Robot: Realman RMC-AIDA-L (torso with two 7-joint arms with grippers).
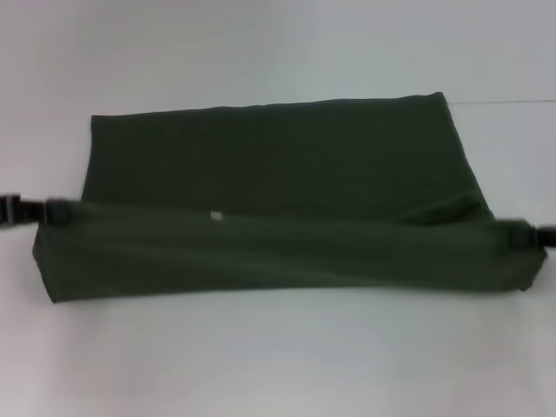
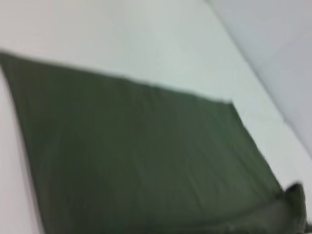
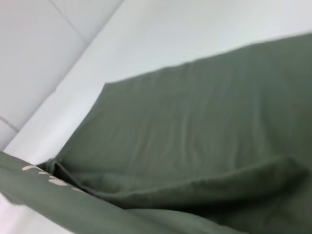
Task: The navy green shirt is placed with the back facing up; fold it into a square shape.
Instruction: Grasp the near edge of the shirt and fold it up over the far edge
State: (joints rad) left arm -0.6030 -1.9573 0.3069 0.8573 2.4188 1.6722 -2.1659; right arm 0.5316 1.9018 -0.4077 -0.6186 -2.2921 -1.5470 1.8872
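We see the navy green shirt (image 1: 278, 165) spread across the middle of the white tabletop (image 1: 278, 365), its near part lifted into a long folded band stretched between our two arms. From the head view, our left gripper (image 1: 54, 211) meets the band's left end and our right gripper (image 1: 526, 233) its right end; both pairs of fingers are buried in cloth, so we cannot tell how they stand. The head view shows a small pale mark (image 1: 217, 215) on the band. The right wrist view adds cream marks (image 3: 46, 176) along a raised strip of fabric, and the left wrist view shows only plain cloth. Both wrist views catch a pale wall (image 2: 273, 34) beyond the tabletop's far edge.
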